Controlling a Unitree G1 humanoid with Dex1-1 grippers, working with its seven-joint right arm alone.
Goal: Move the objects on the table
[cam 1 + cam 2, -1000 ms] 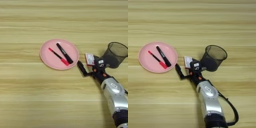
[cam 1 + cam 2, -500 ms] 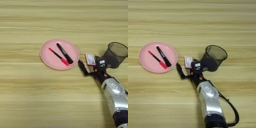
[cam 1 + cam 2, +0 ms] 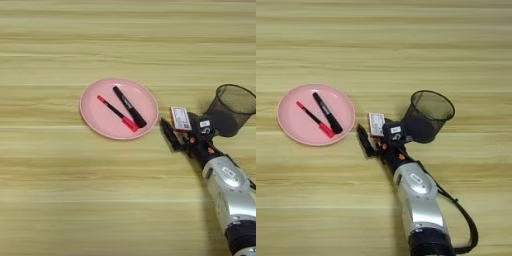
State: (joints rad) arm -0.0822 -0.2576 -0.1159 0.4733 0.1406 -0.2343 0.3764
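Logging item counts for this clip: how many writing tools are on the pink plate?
2. The thin red pen and the black marker lie side by side on the pink plate; none elsewhere in view.

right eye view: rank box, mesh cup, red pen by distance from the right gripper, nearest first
1. White-and-red box: right at the right gripper, between its fingers.
2. Black mesh cup: to its right.
3. Red pen: farthest, left, on the pink plate.
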